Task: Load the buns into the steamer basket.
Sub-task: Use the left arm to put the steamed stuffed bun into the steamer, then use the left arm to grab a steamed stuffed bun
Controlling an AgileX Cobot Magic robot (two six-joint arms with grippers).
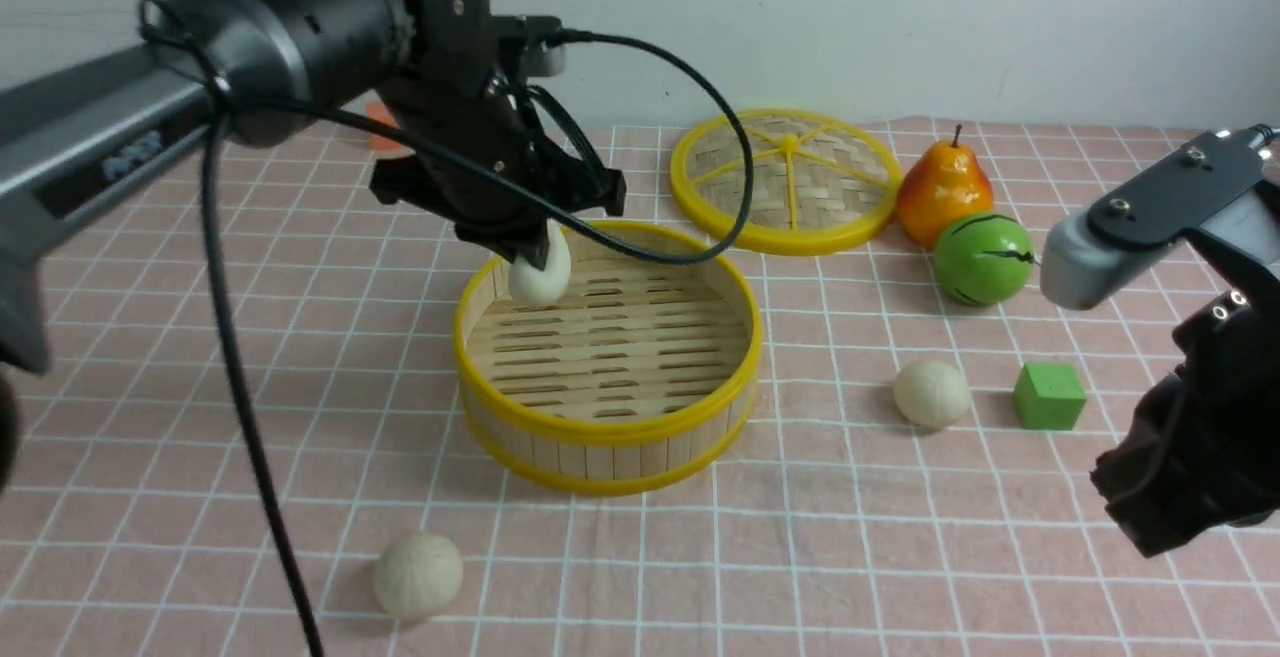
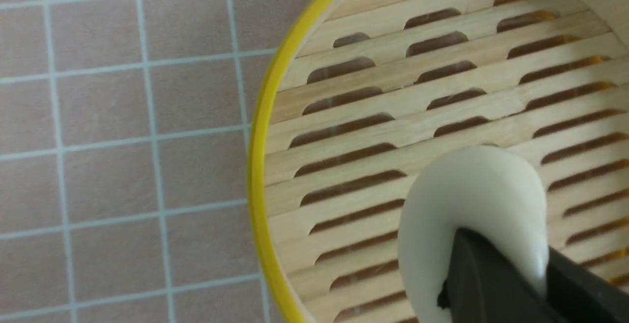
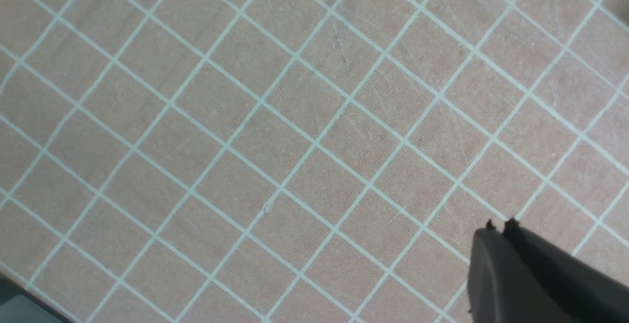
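Checked pink cloth bears basket, lid, 2 buns, pear, melon, cube.

In left gripper: held bun, above far-left floor of steamer basket. Behind and right of it: lid. Well to its right: pear, ball, then nearer, loose bun beside cube. Nearer and slightly left: third bun

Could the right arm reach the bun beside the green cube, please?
Probably yes: that bun lies uncovered on the cloth on the robot's right, clear of the green cube; the right gripper is shut and empty.
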